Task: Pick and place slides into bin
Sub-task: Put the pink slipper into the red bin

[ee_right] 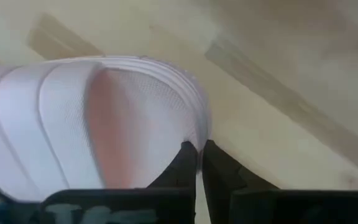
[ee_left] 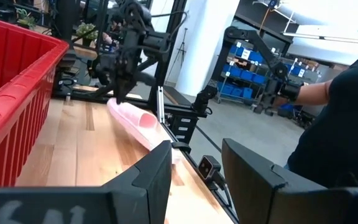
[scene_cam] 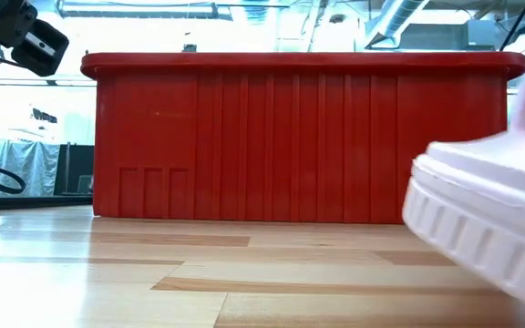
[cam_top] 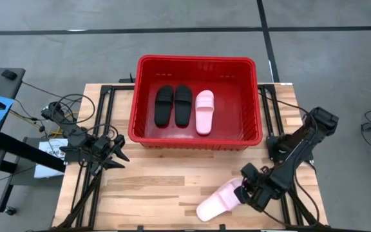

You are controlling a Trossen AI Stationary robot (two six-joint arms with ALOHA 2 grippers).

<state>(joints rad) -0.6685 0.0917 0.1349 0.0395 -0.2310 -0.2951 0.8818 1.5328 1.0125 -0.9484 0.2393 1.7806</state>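
Slides, four in all: three already lie flat inside the red bin (cam_top: 256, 103), which fills the upper middle of the overhead frame. Two black slides (cam_top: 173, 105) sit side by side, soles down, with one pink slide (cam_top: 204, 111) just beside them on their right. The fourth, a pink slide (cam_top: 216, 201), is held tilted above the wooden table (cam_top: 153, 187) by the right gripper in the lower right of the overhead frame, well apart from the bin, so it appears to be the last one left to move.

The right gripper (cam_top: 250, 191) is at that slide's upper end. In the right wrist view its two dark fingers (ee_right: 219, 168) sit close together with the slide's pale edge pinched between them, a narrow hold on the rim. That grip probably suits carrying the slide by one end, though a thin pinch like this could let it swing or slip.

The left gripper (cam_top: 116, 154) waits at the left of the overhead frame, near the bin's lower left corner. Its fingers (ee_left: 253, 177) stand apart with nothing between them.
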